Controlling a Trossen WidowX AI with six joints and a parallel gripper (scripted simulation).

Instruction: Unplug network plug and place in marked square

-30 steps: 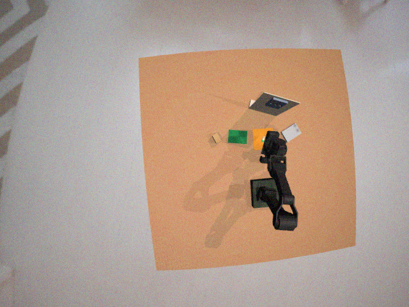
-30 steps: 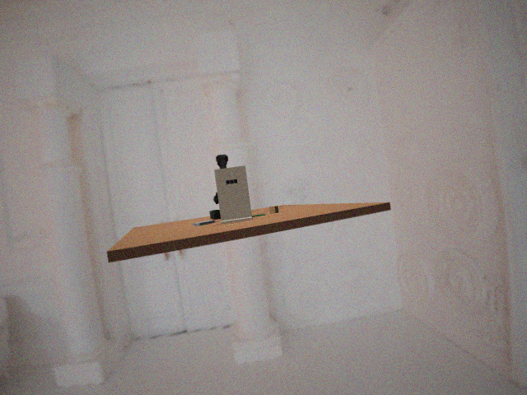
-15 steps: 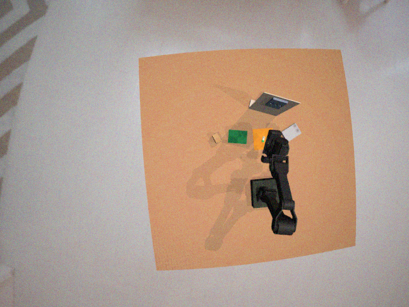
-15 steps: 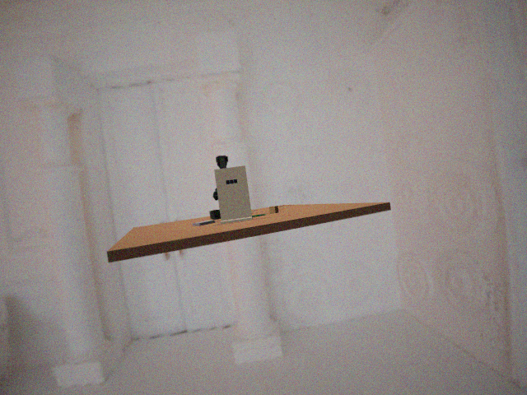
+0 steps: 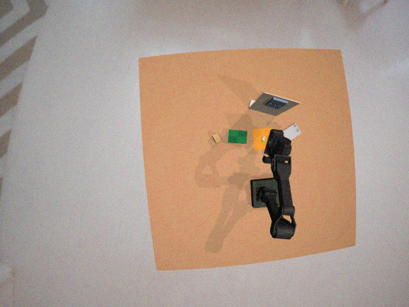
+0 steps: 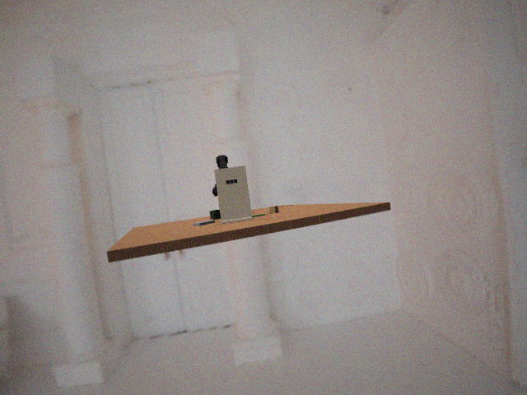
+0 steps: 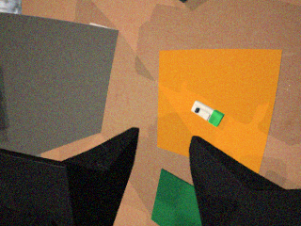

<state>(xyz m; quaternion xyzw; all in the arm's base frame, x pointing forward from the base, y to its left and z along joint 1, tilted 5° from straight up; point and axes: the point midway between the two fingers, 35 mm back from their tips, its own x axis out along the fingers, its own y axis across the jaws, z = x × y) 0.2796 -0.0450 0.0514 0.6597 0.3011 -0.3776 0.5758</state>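
The plug (image 5: pixel 263 139) (image 7: pixel 207 113), white with a green end, lies on the orange square (image 5: pixel 258 144) (image 7: pixel 179 66), inside its edges. My gripper (image 7: pixel 165 138) is above the table, with its fingers apart and nothing between them. The plug is clear of both fingertips in the wrist view. The upright panel (image 5: pixel 258 106) (image 6: pixel 234 202) (image 7: pixel 61 80) stands behind the square, with a dark socket block (image 5: pixel 277 103) on its face. In the top view the arm hides part of the square's right side and the fingertips.
A green rectangle (image 5: pixel 237 136) (image 7: pixel 176 198) lies left of the orange square in the top view, with a small tan block (image 5: pixel 216 137) (image 6: pixel 273 209) farther left. A white-grey box (image 5: pixel 293 131) (image 6: pixel 203 223) lies to the right, near the arm. The panel is the tall obstacle.
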